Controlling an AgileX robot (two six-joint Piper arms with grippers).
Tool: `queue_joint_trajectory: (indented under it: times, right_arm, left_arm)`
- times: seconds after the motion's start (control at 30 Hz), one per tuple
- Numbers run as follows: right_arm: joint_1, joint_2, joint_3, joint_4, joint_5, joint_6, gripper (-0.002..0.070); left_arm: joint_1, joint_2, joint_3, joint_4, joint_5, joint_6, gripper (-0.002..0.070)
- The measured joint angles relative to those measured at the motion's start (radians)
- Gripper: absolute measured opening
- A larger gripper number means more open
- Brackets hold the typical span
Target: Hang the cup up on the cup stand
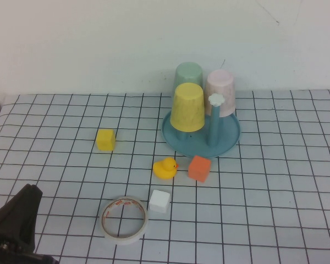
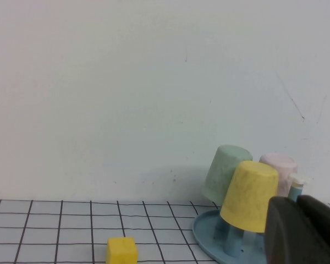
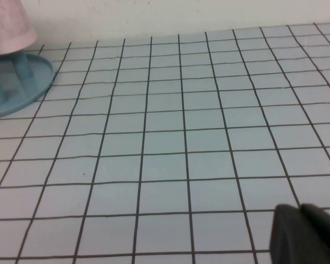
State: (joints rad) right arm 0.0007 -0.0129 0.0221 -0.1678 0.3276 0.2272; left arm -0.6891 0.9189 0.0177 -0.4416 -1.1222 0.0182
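The yellow cup [image 1: 187,106] sits upside down on a peg of the blue cup stand [image 1: 229,140], right of centre, hiding that peg. The left gripper [image 1: 14,225], lower left, is cut off, closed, empty. The right gripper [image 3: 308,234], lower right in its wrist view, is closed too.

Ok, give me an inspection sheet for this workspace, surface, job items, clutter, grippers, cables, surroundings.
Surface: table covered in a white sheet with a black grid.
Job's things: yellow cup upside down on a peg of the blue cup stand, already hung; green cup and pink cup hang behind it; one white-tipped peg is free.
Clutter: yellow block, rubber duck, orange block, white block, tape roll, all in front or to the left of the stand.
Grippers: left gripper shut, empty, parked at the table's near left corner; right gripper shut, empty, well above bare grid right of the stand.
Cables: nothing seen.
Surroundings: plain white wall behind.
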Motion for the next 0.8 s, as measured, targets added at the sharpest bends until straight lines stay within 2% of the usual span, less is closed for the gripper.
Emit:
queue_joint_trajectory:
  times: [0.4, 0.53, 0.63, 0.8]
  right_arm:
    - [0.000, 0.000, 0.000, 0.000, 0.004, 0.000, -0.0001]
    - [0.000, 0.000, 0.000, 0.000, 0.007, 0.000, -0.0001]
    - [0.000, 0.000, 0.000, 0.000, 0.009, 0.000, -0.0001]
    - [0.000, 0.000, -0.001, 0.000, 0.009, 0.000, -0.0001]
  left_arm:
    - [0.000, 0.000, 0.000, 0.000, 0.012, 0.000, -0.0002]
    - [0.000, -0.010, 0.000, -0.069, 0.031, 0.019, -0.0002]
    - [0.000, -0.034, 0.000, -0.122, 0.048, 0.064, -0.0002]
    - [0.000, -0.104, 0.000, -0.152, 0.131, 0.239, -0.0002]
